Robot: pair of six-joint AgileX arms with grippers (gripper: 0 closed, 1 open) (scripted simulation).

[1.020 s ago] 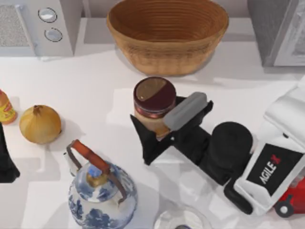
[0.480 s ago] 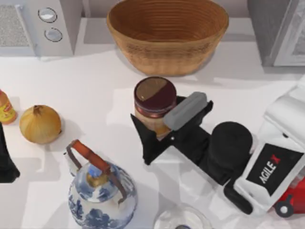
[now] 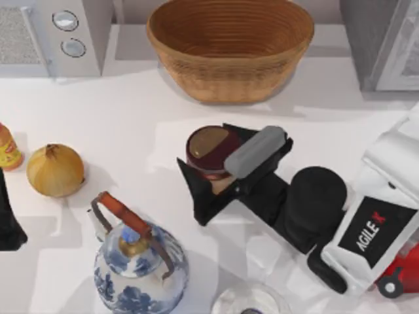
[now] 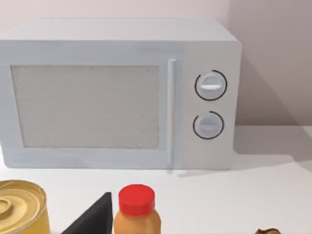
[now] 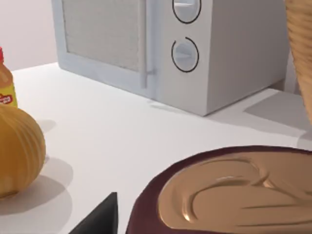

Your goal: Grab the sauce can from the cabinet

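Overhead view; wrist views facing microwave [image 4: 122, 92].

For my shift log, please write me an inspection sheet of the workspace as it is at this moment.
Surface: white table, no spills seen.
Job's things: sauce can at mid-table, between the right pincer's fingers.
Clutter: onion, orange bottle, blue-and-white kettle, wicker basket.
Grippers: right pincer open around the sauce can; left pincer at the table's left edge.
Cables: nothing seen.
Surroundings: microwave at back left.
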